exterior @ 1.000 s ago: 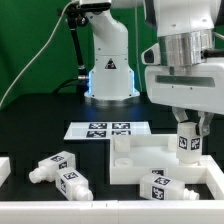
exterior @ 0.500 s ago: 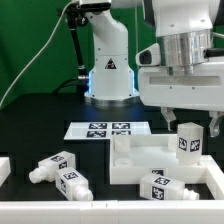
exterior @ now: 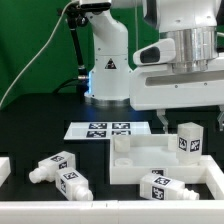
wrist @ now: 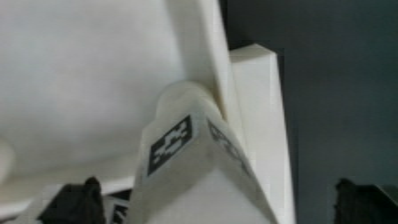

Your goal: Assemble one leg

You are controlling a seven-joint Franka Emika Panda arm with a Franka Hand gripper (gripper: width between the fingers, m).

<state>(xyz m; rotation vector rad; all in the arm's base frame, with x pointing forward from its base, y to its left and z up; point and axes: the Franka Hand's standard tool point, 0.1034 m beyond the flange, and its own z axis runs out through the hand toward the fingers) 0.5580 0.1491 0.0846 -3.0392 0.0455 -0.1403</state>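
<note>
Exterior view, left to right. A white block edge (exterior: 4,168) sat cut off at the exterior view's left. Two small white square plastic posts with black-and-white tags lay on their sides on the black counter (exterior: 40,115): one (exterior: 52,166), and a second (exterior: 73,185) just beside it, nearer the camera. The flat white marker board (exterior: 102,130) lay mid-counter, four tags visible, no readable text. Behind it stood the robot base (exterior: 107,62), bearing a black triangle warning label. Green backdrop behind.

The large white flat block with raised walls (exterior: 150,160) had a lying tagged post (exterior: 162,186) on the counter in front of it. The leg (exterior: 188,139) stood upright at the block's near corner on the exterior view's right. The pincer (exterior: 187,118) hung just above the leg, fingers apart, not touching it.

Wrist view: the leg (wrist: 192,150) seen from above against the white block (wrist: 89,70), dark fingertips (wrist: 75,202) either side.
</note>
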